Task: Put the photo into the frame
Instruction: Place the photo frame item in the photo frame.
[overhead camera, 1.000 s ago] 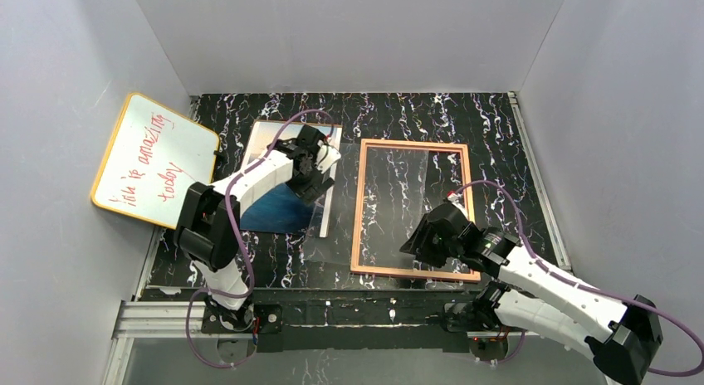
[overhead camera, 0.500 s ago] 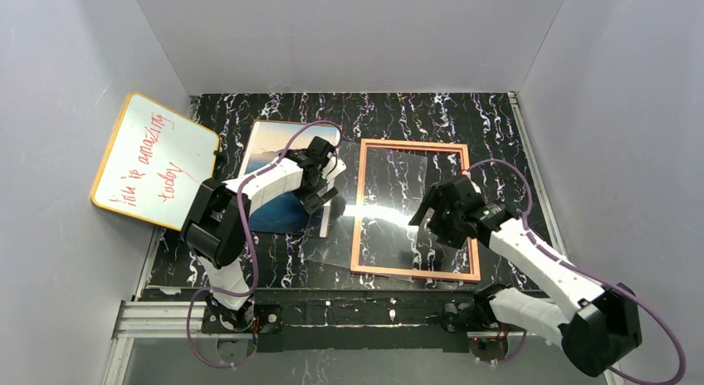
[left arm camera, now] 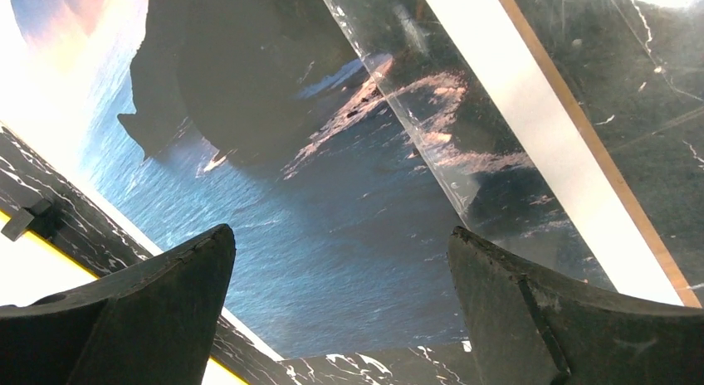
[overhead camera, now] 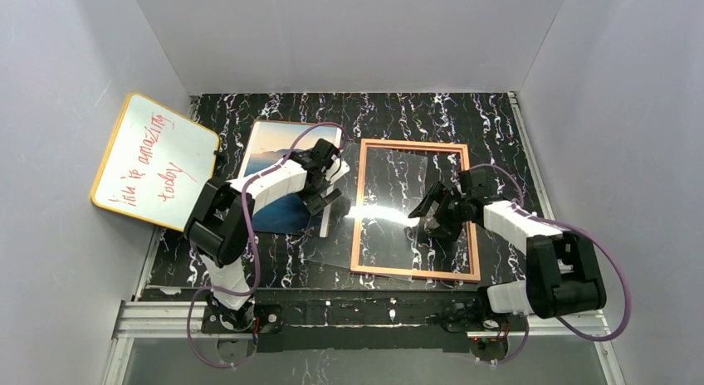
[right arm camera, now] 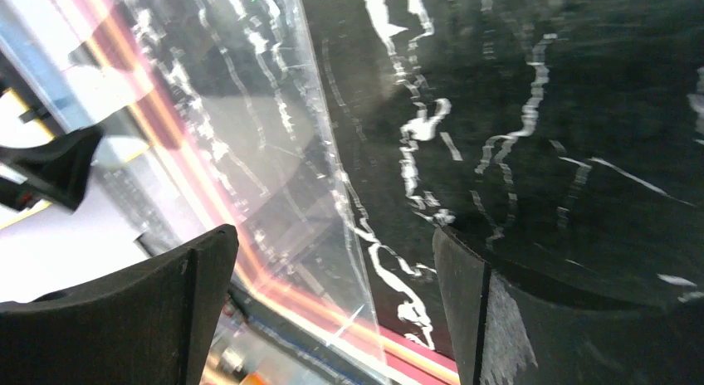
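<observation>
I see the left end effector [overhead camera: 325, 184] spread wide and empty, hovering over the right edge of the photo [overhead camera: 274, 146]. The photo lies face up on the table [overhead camera: 498, 128], left of centre in the top view. The frame [overhead camera: 415, 143] lies just right of it, with a clear sheet [overhead camera: 390, 190] across its opening. My right end effector [overhead camera: 433, 211], also wide and empty, sits over the frame's right half.

We see a yellow-rimmed whiteboard [overhead camera: 155, 161] at the black marbled tabletop's [overhead camera: 498, 128] left edge and a clear sheet [overhead camera: 382, 186] lying mid-tabletop.
</observation>
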Controlling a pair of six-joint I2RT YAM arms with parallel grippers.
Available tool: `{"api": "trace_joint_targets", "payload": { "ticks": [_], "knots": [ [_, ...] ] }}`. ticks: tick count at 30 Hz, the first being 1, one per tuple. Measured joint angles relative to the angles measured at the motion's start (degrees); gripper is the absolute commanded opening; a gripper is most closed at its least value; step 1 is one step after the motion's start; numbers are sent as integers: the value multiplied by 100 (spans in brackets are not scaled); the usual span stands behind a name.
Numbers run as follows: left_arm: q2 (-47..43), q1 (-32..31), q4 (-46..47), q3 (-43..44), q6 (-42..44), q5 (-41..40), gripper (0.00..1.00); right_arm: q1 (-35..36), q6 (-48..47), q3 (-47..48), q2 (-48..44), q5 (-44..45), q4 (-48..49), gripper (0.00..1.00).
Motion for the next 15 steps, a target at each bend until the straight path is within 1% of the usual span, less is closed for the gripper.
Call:
{"api": "trace_joint_targets", "payload": {
  "ticks": [3,9,12,15],
  "knots": [
    [52,-9,68,-31,-2,-2,98,-55,24,-107,243,-442,474,92],
    [90,-13,114,-149,0,-2,98,-66,166,-146,752,-1045,1453,85],
    [98,-20,129,-149,2,-24,98,-66,358,-249,918,-1239,1982,77],
    [101,-24,151,-162,7,-42,98,-66,564,-476,938,-1259,2496,63]
  ]
}}
